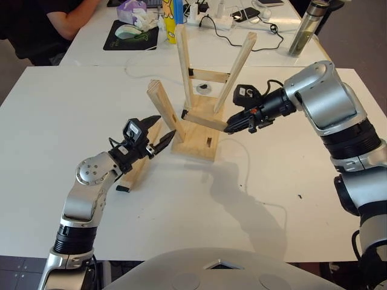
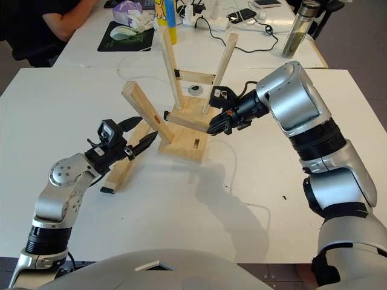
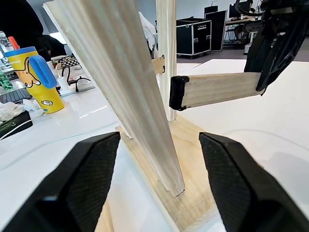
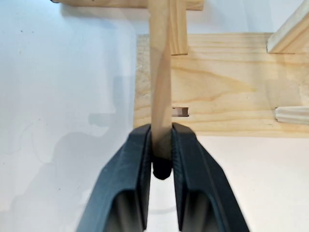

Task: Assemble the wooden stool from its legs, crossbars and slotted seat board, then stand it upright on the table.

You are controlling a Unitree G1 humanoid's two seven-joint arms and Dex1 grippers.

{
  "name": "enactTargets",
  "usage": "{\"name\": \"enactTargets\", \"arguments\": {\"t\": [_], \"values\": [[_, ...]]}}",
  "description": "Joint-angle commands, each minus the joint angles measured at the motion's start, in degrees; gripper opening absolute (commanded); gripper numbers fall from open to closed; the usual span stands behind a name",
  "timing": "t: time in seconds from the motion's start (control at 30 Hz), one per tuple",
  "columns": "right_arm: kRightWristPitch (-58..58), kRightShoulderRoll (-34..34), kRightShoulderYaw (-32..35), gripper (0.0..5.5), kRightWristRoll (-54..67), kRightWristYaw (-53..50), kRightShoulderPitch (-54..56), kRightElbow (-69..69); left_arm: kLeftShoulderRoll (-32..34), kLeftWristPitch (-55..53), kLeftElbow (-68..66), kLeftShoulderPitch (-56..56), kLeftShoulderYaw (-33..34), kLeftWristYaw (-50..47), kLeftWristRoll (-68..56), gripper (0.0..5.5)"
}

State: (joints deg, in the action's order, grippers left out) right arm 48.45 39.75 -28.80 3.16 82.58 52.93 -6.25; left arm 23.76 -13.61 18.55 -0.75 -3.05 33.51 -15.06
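Well, table (image 1: 60,121): white, with the stool parts on it.
Seat board (image 1: 199,138): lies flat near the middle of the table.
Legs (image 1: 183,60): two stand up from the board; a leaning leg (image 1: 160,103) tilts left.
Crossbar (image 1: 202,121): low over the board.
Right gripper (image 1: 228,128): squeezed tight on the crossbar's black end.
Left gripper (image 1: 167,125): fingers wide apart, one each side of the leaning leg.

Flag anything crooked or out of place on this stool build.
The pale wooden leg on the robot's left leans far outward from the flat slotted wooden seat board, away from the other two. A black-tipped wooden piece lies loose on the white table.
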Motion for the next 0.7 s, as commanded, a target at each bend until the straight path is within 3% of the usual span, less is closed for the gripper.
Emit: {"name": "enactTargets", "arguments": {"t": [0.03,0.7], "values": [[-2.3,-1.2,-2.0,0.43,-0.7,0.6,2.3,-2.6,-1.5,0.2,0.7,-0.1,-1.5,-1.6,1.2,3.07],[-9.8,-4.1,-4.1,0.43,-4.7,0.9,4.8,-8.8,-4.1,0.2,0.6,1.3,-3.5,-3.7,2.2,3.07]]}}
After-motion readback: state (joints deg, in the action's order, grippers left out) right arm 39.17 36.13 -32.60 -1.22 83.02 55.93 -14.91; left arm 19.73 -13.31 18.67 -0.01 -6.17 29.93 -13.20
